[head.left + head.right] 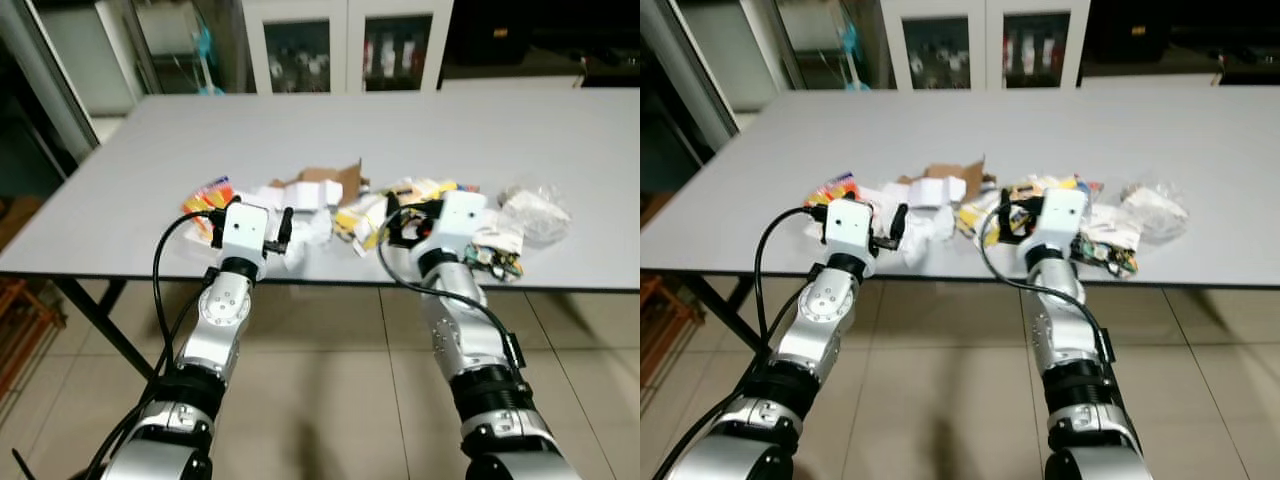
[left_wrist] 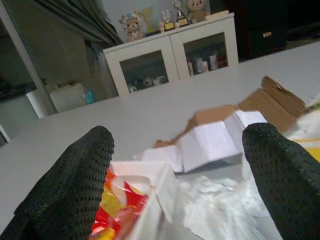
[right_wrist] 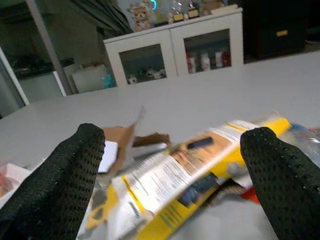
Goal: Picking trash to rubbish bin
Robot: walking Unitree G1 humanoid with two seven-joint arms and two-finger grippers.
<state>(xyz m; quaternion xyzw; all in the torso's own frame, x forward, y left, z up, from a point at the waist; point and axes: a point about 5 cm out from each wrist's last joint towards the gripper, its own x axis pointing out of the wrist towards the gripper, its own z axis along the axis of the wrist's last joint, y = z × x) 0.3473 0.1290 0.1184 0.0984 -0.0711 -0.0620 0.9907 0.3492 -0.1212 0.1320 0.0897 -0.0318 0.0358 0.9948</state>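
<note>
Trash (image 1: 330,205) is heaped along the near edge of the grey worktop (image 1: 300,130). Left gripper (image 1: 252,225) is held over the heap's left end, jaws spread. Right gripper (image 1: 412,222) is over a yellow packet (image 3: 195,170), jaws spread.

Grey desk (image 1: 150,170) carries a trash pile (image 1: 345,205) near its front edge. Left claw (image 1: 250,228) and right claw (image 1: 412,222) both at the pile, fingers spread.
</note>
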